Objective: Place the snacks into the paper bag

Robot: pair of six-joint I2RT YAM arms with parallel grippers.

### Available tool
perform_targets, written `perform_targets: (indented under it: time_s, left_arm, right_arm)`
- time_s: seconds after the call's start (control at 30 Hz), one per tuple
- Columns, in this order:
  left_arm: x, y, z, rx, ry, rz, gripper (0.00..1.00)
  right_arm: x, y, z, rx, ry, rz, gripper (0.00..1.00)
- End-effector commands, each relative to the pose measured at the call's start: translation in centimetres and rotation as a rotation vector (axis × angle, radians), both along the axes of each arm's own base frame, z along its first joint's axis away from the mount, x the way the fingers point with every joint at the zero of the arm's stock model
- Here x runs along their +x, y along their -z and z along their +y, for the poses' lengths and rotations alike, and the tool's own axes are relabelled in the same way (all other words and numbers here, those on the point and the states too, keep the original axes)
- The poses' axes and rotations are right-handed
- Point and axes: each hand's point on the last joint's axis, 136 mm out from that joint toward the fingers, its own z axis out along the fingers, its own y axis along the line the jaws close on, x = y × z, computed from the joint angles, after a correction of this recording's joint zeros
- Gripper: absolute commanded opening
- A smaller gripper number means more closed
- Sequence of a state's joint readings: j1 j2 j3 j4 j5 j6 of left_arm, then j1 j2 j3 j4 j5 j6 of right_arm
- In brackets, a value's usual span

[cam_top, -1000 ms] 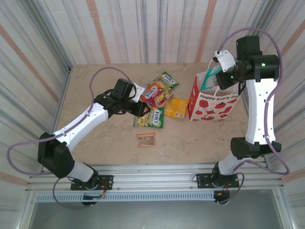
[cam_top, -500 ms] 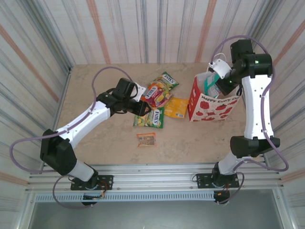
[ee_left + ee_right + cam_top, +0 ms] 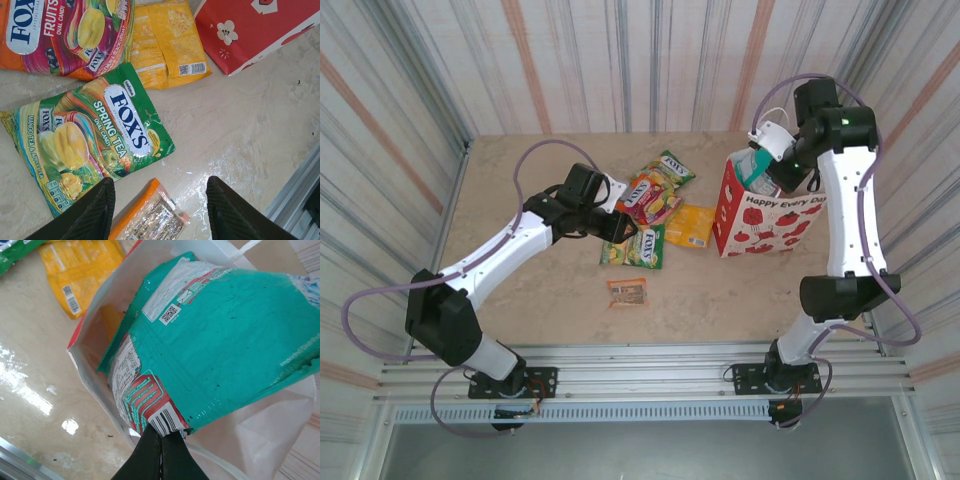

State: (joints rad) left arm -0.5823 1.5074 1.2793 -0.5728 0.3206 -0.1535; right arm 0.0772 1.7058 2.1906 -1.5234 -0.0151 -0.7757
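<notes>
**Snack packets grouped mid-table, with one teal packet held at the mouth of the paper bag.**

Near edge: a strip of bare table (image 3: 520,290) runs along the metal rail (image 3: 650,350), with open surface on the left side too. A small brown packet (image 3: 627,292) lies alone, apart from the green Fox's packet (image 3: 635,247) beyond it. The left gripper (image 3: 161,190) hovers over the far edge of the green one, its jaws partly apart and empty. Farther on, an orange-yellow packet (image 3: 690,225) lies just beside the base of the paper bag (image 3: 765,215). A red-orange Fox's packet (image 3: 648,197) overlaps its edge. A second green packet (image 3: 670,168) lies farthest. The bag stands upright right of the cluster, mouth open. The right gripper (image 3: 161,437) is pinched closed on the corner of the teal packet (image 3: 225,340), whose lower end sits inside the bag's rim.
</notes>
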Motion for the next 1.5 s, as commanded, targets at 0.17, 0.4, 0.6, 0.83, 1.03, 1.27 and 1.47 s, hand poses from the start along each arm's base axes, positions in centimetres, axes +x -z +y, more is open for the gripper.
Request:
perform_targets:
  time_s: [0.17, 0.4, 0.6, 0.83, 1.03, 1.27, 1.47]
  left_arm:
    - [0.5, -0.9, 0.0, -0.003, 0.011, -0.026, 0.53]
    - [0.4, -1.0, 0.0, -0.004, 0.01, -0.024, 0.53]
    - [0.5, -1.3, -0.2, -0.014, 0.015, -0.024, 0.53]
    - [0.4, -1.3, -0.6, -0.027, 0.019, -0.011, 0.53]
    - [0.3, -1.3, -0.7, -0.032, 0.022, -0.005, 0.52]
    - [0.0, -1.1, -0.4, -0.028, 0.019, -0.001, 0.52]
    - [-0.2, -0.9, -0.3, -0.027, 0.02, 0.002, 0.52]
  right_arm:
    - [1.3, -0.8, 0.5, -0.046, -0.053, -0.068, 0.0]
    - [1.3, 0.0, -1.4, -0.115, 0.061, -0.033, 0.28]
    - [1.1, -0.8, -2.8, -0.153, 0.172, -0.065, 0.47]
    - [0.6, -1.9, 0.9, 0.053, 0.26, -0.094, 0.52]
    - [0.9, -0.7, 3.7, 0.327, 0.449, 0.013, 0.54]
    - [1.8, 2.1, 6.3, 0.503, 0.607, 0.18, 0.53]
    - [2.2, 3.5, 8.4, 0.565, 0.617, 0.218, 0.52]
